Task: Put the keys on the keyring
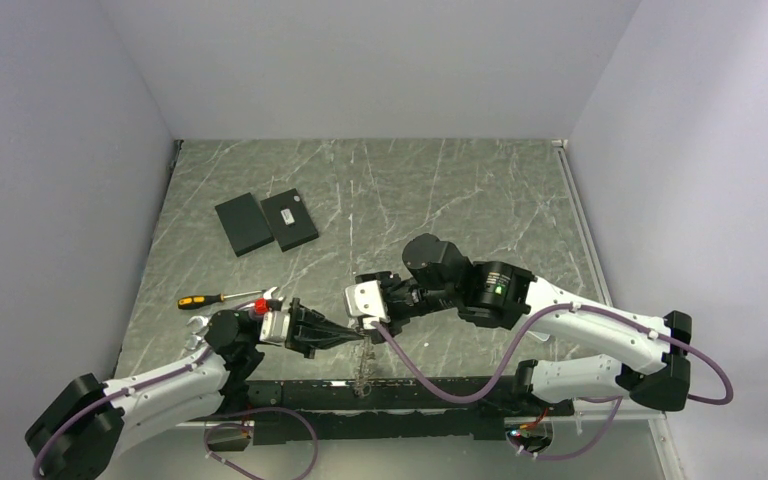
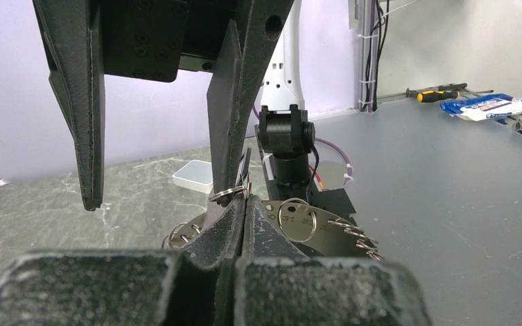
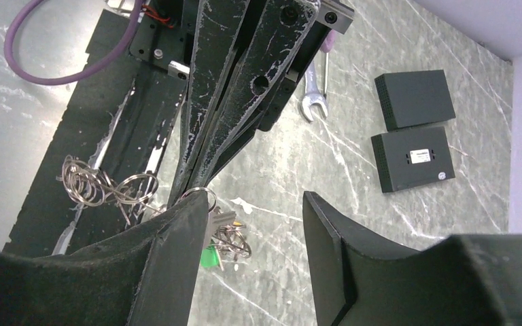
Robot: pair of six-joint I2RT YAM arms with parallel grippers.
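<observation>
My left gripper (image 2: 246,200) is shut on the keyring (image 2: 228,195), pinching the thin metal ring at its tips. In the right wrist view the same ring (image 3: 202,197) sits at the tip of my left gripper (image 3: 189,191). The keys (image 3: 225,223) and a green tag (image 3: 209,257) hang under it in a bunch with small rings. My right gripper (image 3: 255,214) is open, and its left finger (image 3: 170,258) lies against the ring. From above, both grippers meet near the table's front edge, the left (image 1: 345,333) just below the right (image 1: 364,322).
Two flat black plates (image 1: 243,223) (image 1: 290,218) lie at the back left. A screwdriver (image 1: 205,299) and a wrench (image 3: 310,102) lie beside the left arm. A cluster of loose rings (image 3: 102,185) hangs by the black base rail (image 1: 410,400).
</observation>
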